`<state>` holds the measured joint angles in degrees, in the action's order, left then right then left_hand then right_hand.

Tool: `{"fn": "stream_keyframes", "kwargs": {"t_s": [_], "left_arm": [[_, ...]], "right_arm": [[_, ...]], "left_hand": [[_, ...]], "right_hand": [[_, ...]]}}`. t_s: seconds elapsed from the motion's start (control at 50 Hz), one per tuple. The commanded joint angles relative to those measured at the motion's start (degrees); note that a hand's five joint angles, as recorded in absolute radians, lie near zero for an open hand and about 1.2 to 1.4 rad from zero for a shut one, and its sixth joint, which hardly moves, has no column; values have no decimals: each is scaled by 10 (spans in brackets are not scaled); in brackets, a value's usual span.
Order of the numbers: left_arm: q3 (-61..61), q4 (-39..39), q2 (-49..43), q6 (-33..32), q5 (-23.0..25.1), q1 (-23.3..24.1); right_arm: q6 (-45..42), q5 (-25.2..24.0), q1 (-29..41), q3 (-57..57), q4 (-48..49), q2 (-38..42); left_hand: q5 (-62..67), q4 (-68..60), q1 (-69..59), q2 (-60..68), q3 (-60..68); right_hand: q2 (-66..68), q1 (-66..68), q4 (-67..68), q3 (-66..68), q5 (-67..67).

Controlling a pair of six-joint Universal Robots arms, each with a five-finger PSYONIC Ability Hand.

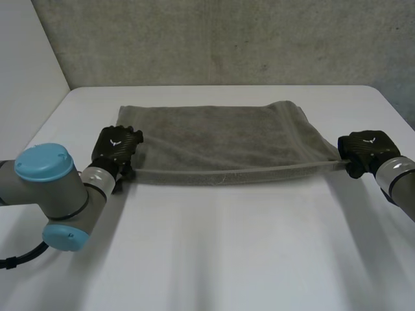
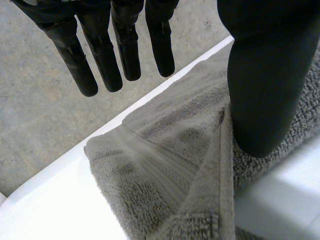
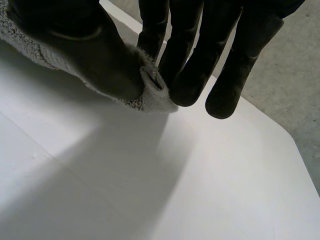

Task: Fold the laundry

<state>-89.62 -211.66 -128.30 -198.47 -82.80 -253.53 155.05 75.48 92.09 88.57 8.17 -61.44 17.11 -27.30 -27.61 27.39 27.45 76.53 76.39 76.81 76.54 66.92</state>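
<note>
Head view shows a white worktop (image 1: 214,259) with a grey towel (image 1: 220,139) lying folded across its far half, the near edge pulled into a straight, raised line between the two hands. The left hand (image 1: 115,148) sits at the towel's near left corner; in the left wrist view its fingers (image 2: 105,60) are straight and spread, clear of the cloth, while the thumb (image 2: 262,90) lies against a raised fold, so nothing is gripped. The right hand (image 1: 366,150) is at the near right corner, just above the worktop, and the right wrist view shows that corner (image 3: 152,97) pinched between thumb and fingertips
</note>
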Motion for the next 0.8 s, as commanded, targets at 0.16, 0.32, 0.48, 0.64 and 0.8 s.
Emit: {"fn": "stream_keyframes", "kwargs": {"t_s": [0.16, 0.32, 0.48, 0.64, 0.8], "left_arm": [[0, 21, 5, -1, 0, -14], [2, 22, 8, -2, -1, -25], [2, 25, 8, -24, -2, -29], [3, 45, 40, -66, -3, -45], [-10, 77, 156, -73, -3, -65]], "right_arm": [[42, 5, -29, -9, 1, -4], [49, 5, -37, -10, 2, -8], [49, 5, -34, -6, 1, -7], [48, 5, -32, -4, 0, -10], [45, 4, -31, -3, -8, -63]], "left_hand": [[41, -39, -36, 39, 38], [48, -46, -43, 45, 45], [142, -140, -137, 139, 139], [529, -527, -524, 526, 525], [529, -527, -524, 526, 525]], "right_hand": [[35, 36, 32, 35, 31], [35, 36, 32, 35, 31], [35, 36, 32, 35, 31], [35, 36, 32, 35, 31], [35, 36, 32, 35, 31]]}}
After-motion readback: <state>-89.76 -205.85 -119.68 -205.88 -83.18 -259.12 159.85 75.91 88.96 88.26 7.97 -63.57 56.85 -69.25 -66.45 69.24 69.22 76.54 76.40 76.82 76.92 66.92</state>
